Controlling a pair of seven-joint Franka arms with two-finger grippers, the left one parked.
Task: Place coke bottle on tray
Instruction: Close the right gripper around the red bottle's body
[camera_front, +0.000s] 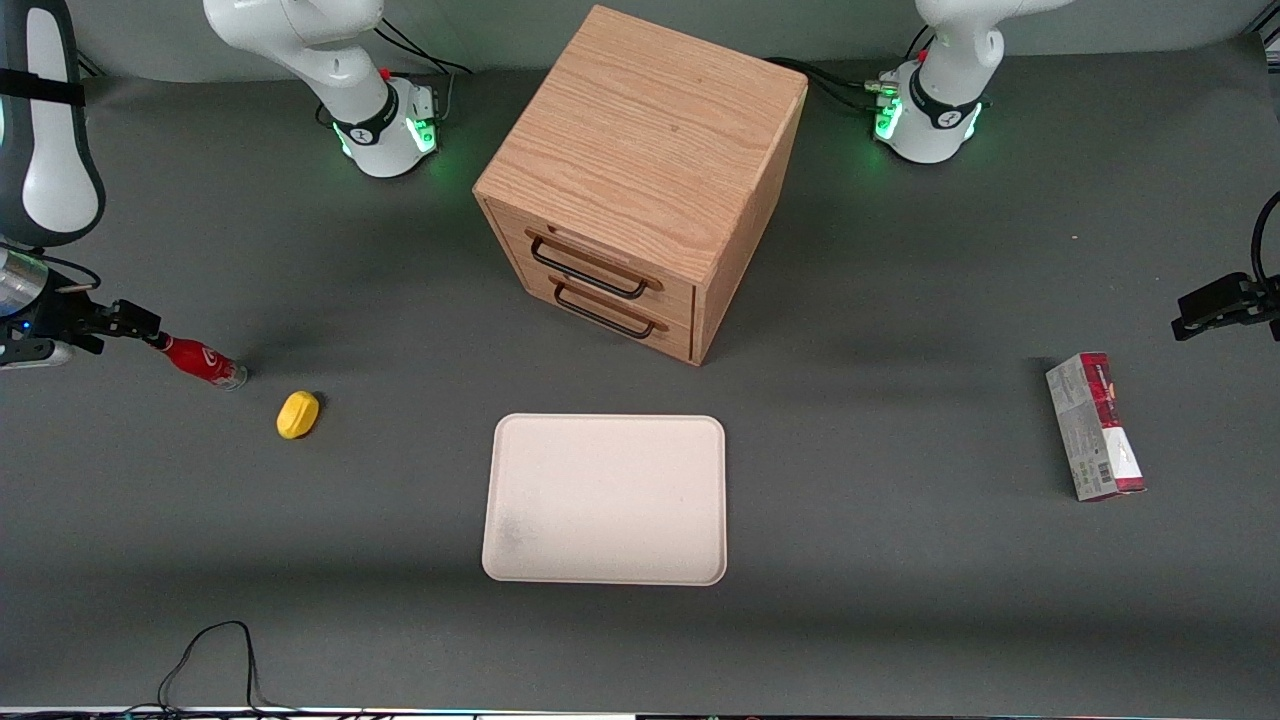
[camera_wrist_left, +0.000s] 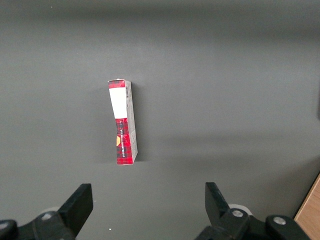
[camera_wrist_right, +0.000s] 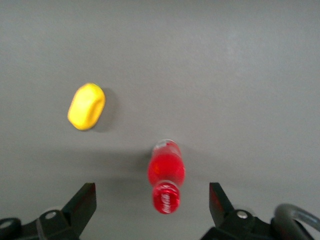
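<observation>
Front view: the working arm's pincer (camera_front: 135, 322) hangs at the working arm's end of the grey counter (camera_front: 900, 600), right above the cap of the coke bottle (camera_front: 203, 362). The bottle appears to stand on the counter, with a yellow lemon-shaped lump (camera_front: 298, 415) just beside it and nearer the camera. The cream tray (camera_front: 605, 500) lies bare, well apart from the bottle and in front of the wooden drawer cabinet (camera_front: 640, 180). A red-and-grey carton (camera_front: 1095, 427) lies toward the parked arm's end.

Right wrist view: looking down, the pincer (camera_wrist_right: 152, 202) is spread wide, its two dark fingers (camera_wrist_right: 80, 205) flanking the bottle (camera_wrist_right: 166, 175) without touching it. The red cap sits between them, and the lump (camera_wrist_right: 86, 106) lies near the bottle. Nothing is gripped yet.

Left wrist view: only the carton (camera_wrist_left: 122, 122) and a corner of the cabinet on the counter (camera_wrist_left: 225, 75).

The front view alone places the tray and the carry that remains; only the wrist view shows the gap between fingers and bottle. Judged from here, the slim bottle could topple if one finger meets it before the other, or slip out if pinched by the cap. A low carry could also brush the lump.
</observation>
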